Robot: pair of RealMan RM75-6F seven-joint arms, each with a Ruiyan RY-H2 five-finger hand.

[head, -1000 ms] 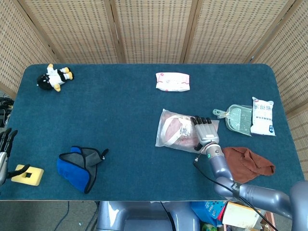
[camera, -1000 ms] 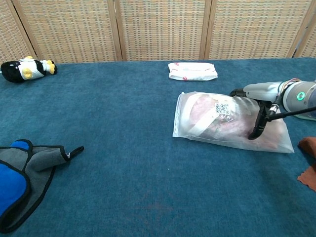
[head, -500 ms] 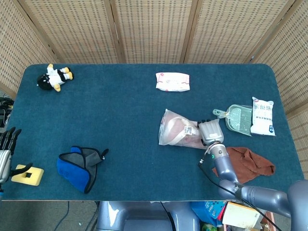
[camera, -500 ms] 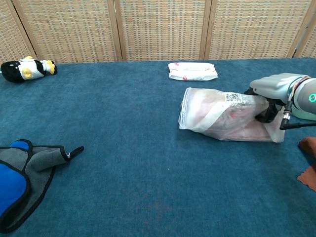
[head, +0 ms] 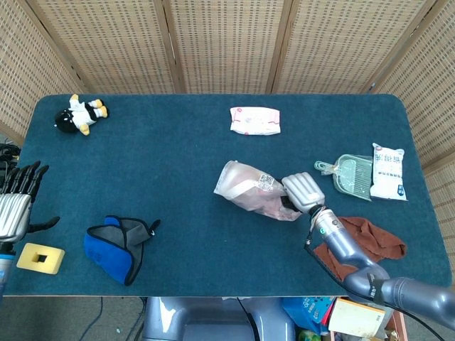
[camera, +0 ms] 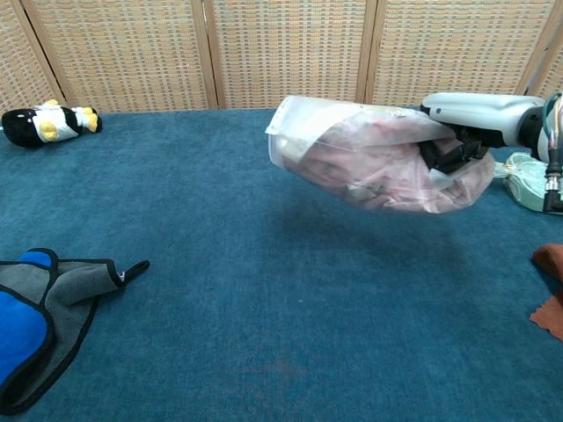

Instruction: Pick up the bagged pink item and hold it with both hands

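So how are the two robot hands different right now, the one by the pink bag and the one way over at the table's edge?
The right robot hand grips the bagged pink item and holds it off the table; the left robot hand holds nothing. The right one's fingers are curled around the bag, the left one's are spread apart. The right one is out over the blue table, the left one at its near left edge, close to a yellow block. Both look silver-grey.

Frosted cloudy plastic bag (camera: 369, 158), matt blue felt table (head: 178, 170), woven wicker screens (head: 227, 42)

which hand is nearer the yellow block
Left. The left hand hovers near the yellow block; the right hand is far across, holding the bag.
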